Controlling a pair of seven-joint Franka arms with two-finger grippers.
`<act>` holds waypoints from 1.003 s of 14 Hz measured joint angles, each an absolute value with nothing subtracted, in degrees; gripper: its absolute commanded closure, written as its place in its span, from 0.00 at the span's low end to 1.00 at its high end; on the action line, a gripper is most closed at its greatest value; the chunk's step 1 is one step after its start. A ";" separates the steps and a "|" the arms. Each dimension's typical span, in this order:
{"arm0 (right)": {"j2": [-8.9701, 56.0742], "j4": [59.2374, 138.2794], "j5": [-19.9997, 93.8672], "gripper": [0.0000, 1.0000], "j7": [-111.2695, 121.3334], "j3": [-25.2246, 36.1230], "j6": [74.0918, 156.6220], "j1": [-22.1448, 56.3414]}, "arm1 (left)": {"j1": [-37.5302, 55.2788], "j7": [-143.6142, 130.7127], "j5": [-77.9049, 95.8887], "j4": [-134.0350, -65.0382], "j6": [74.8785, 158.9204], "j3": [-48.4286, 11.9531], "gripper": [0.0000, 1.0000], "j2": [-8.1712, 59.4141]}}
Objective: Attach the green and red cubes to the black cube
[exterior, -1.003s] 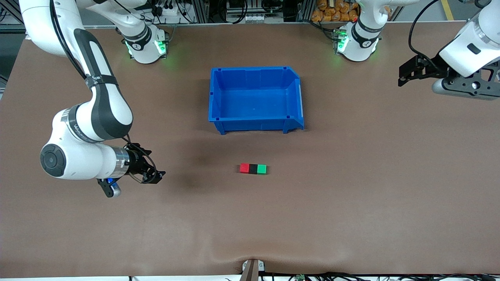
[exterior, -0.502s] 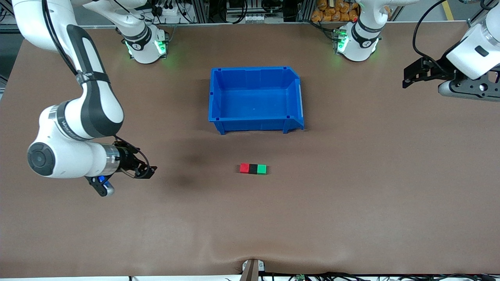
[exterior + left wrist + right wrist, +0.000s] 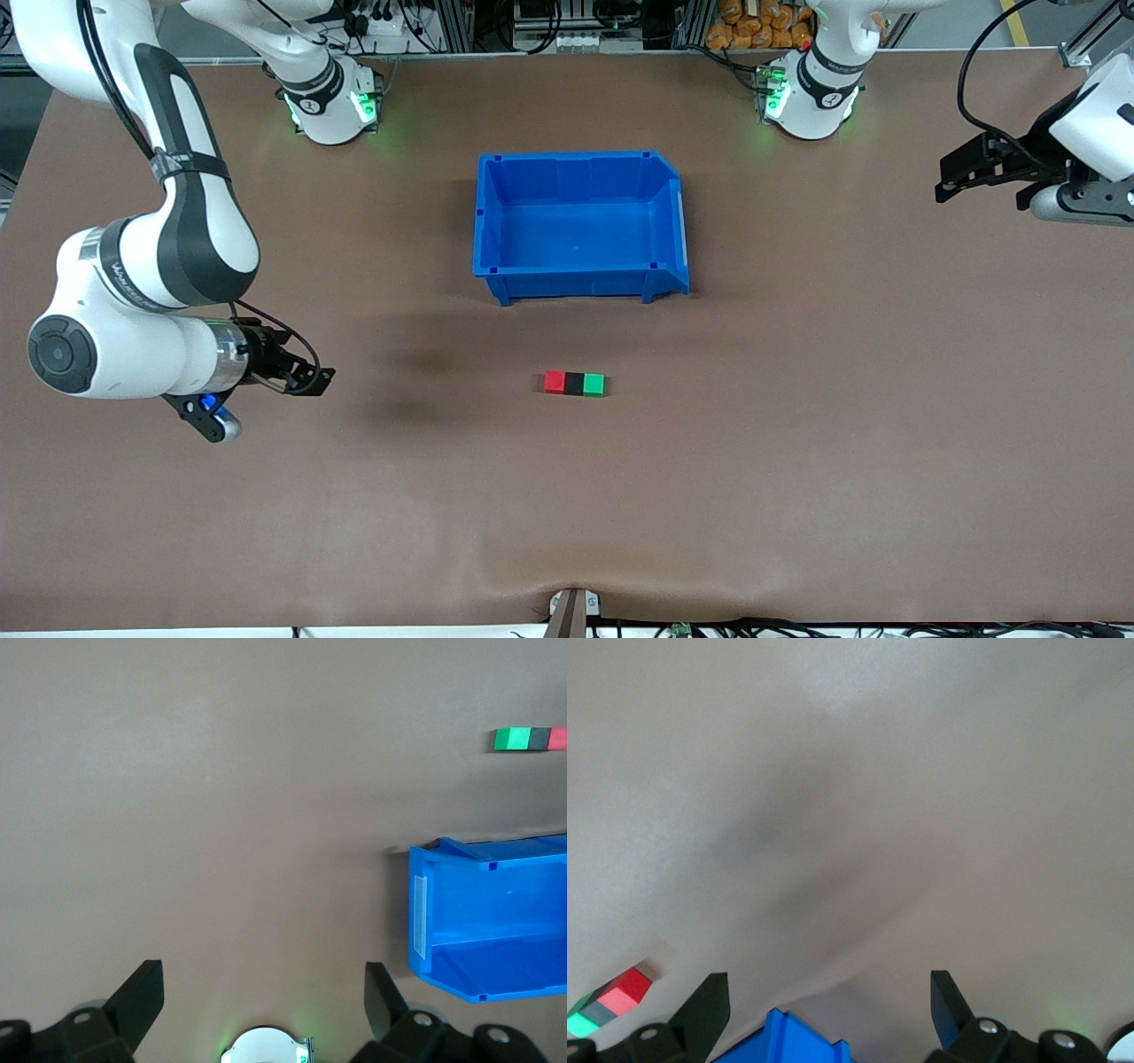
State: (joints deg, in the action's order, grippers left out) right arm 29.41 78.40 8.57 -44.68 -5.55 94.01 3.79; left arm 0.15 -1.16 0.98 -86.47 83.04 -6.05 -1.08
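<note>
The red cube [image 3: 555,382], the black cube [image 3: 574,384] and the green cube [image 3: 594,384] lie in one touching row on the table, black in the middle, nearer to the front camera than the blue bin. The left wrist view shows the green [image 3: 509,739], black [image 3: 535,738] and red [image 3: 558,737] cubes; the right wrist view shows the red [image 3: 627,988], black [image 3: 602,1010] and green [image 3: 580,1024] cubes. My right gripper [image 3: 317,381] [image 3: 828,988] is open and empty, up over bare table toward the right arm's end. My left gripper [image 3: 950,180] [image 3: 263,983] is open and empty, up over the left arm's end.
An empty blue bin [image 3: 579,159] stands mid-table, between the cube row and the arm bases; it also shows in the left wrist view [image 3: 496,921] and the right wrist view [image 3: 788,1041]. The brown table mat has a small bump at its front edge [image 3: 574,598].
Both arms have drawn away from the cube row: the right gripper toward the right arm's end, the left gripper toward the left arm's end. The cubes have not moved.
</note>
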 measured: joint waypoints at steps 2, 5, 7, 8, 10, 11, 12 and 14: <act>28.58 78.40 8.47 0.00 -43.04 -5.51 93.20 3.25 | 0.16 -1.16 0.98 -86.47 82.57 -6.07 0.00 -1.08; 27.26 78.41 7.65 0.00 -40.32 -5.50 91.98 2.24 | 0.16 -1.17 0.98 -86.47 81.73 -6.08 0.00 -1.08; 26.46 78.41 5.79 0.00 -38.05 -5.51 91.73 2.10 | 0.16 -1.17 0.98 -86.47 81.71 -6.08 0.00 -1.08; 26.11 78.42 5.03 0.00 -36.95 -5.50 91.44 2.09 | 0.16 -1.17 0.98 -86.47 81.70 -6.08 0.00 -1.08; 25.74 78.42 4.36 0.00 -35.46 -5.48 90.69 1.92 | 0.16 -1.17 0.98 -86.47 81.67 -6.08 0.00 -1.08; 25.66 78.41 4.29 0.00 -35.08 -5.45 90.64 1.76 | 0.16 -1.17 0.98 -86.47 81.65 -6.08 0.00 -1.08; 25.51 78.41 4.28 0.00 -34.62 -5.44 90.63 1.54 | 0.16 -1.17 0.98 -86.47 81.60 -6.08 0.00 -1.08; 24.93 78.41 4.21 0.00 -33.12 -5.43 90.16 1.08 | 0.16 -1.17 0.98 -86.47 81.57 -6.08 0.00 -1.08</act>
